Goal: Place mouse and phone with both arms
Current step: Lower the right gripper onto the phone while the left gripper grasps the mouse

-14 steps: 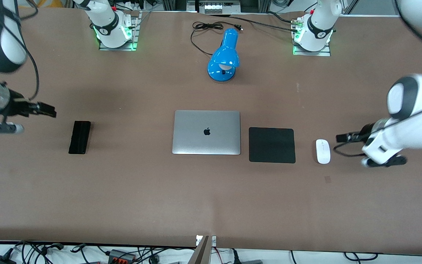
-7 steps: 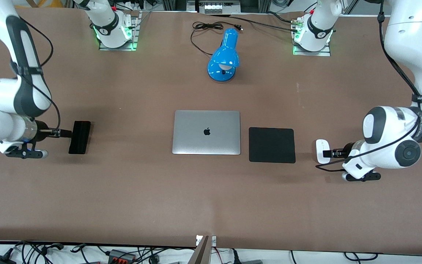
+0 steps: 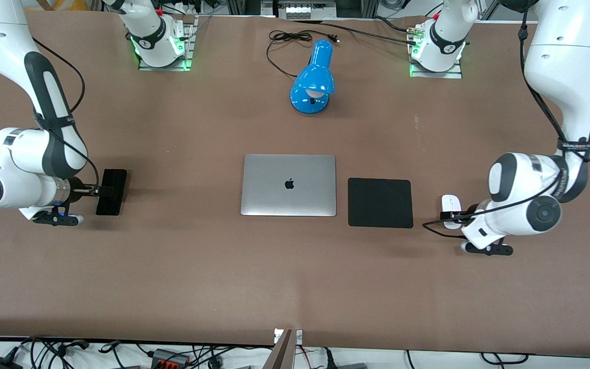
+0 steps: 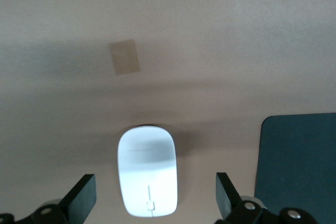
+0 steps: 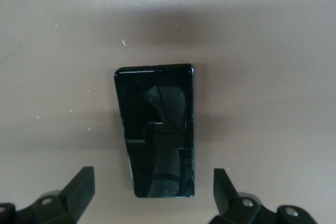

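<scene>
I count one smooth white oval mouse (image 4: 147, 171) on the matte brown tabletop (image 3: 172, 256) beside the square black pad (image 3: 380, 202), toward the left arm's end, left hand (image 4: 153, 200) spread wide over it. One glossy black slab phone (image 5: 156, 129) lies toward the right arm's end, right hand (image 5: 152, 195) likewise apart above it. From the front, each hand partly hides its item.

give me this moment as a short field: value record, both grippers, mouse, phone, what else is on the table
left gripper: open, fingers either side of the mouse, not closed on it
right gripper: open, astride the phone
mouse: on the table, between mouse pad and the left arm's end
phone: flat on the table toward the right arm's end
mouse pad: beside the laptop
laptop: closed, mid-table
lamp: blue, farther from the camera than the laptop
</scene>
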